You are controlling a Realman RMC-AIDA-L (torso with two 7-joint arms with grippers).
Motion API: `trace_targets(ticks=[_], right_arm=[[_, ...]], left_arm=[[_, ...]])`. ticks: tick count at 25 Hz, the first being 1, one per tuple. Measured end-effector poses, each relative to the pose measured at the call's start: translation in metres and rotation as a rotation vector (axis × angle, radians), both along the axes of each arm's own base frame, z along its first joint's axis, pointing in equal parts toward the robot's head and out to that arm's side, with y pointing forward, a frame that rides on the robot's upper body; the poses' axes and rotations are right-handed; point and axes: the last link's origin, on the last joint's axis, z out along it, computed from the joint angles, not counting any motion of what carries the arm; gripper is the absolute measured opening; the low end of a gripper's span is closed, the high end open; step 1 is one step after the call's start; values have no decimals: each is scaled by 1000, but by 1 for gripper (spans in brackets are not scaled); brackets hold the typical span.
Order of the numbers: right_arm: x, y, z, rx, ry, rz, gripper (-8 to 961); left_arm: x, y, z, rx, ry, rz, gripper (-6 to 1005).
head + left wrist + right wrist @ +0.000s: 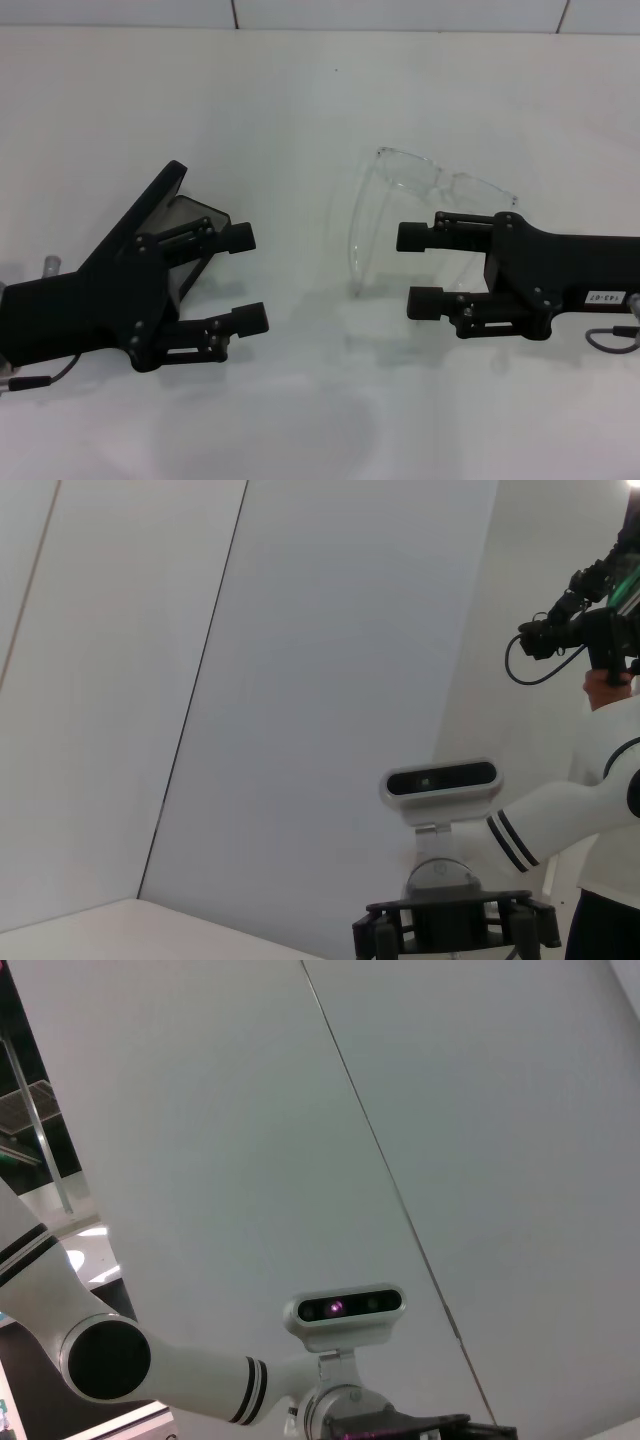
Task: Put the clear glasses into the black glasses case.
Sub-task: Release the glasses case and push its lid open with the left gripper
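I have the white table (pixel 320 420) in front of me, with both arms low over it. The black glasses case (pixel 165 215) stands open on my left, mostly hidden behind the left gripper (pixel 250 278), whose fingers are spread apart and hold nothing. The right gripper (pixel 418 270) is likewise spread and empty, just beside the clear glasses (pixel 440 182), which lie unfolded on the table, well apart from the case. I judge this the approach before the pick: next I must close the left gripper on the glasses case without nudging it away
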Motion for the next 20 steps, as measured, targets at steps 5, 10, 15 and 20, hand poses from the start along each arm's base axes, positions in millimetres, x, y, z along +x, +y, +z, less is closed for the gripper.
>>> trace_targets(ticks=[5,10,15,20], right_arm=[[1,-1,0,2,2,-4,738],[1,-1,-1,5,1,-6,738],[4,1,-3,20,-12,-26,738],[19,3,14,90,11,-92,738]], left_arm=[[0,0,0,1,0,-2,858],[0,0,0,-2,0,0,829],[2,1,-1,-8,-5,3,799],[14,18,23,-11,-9,44,770]])
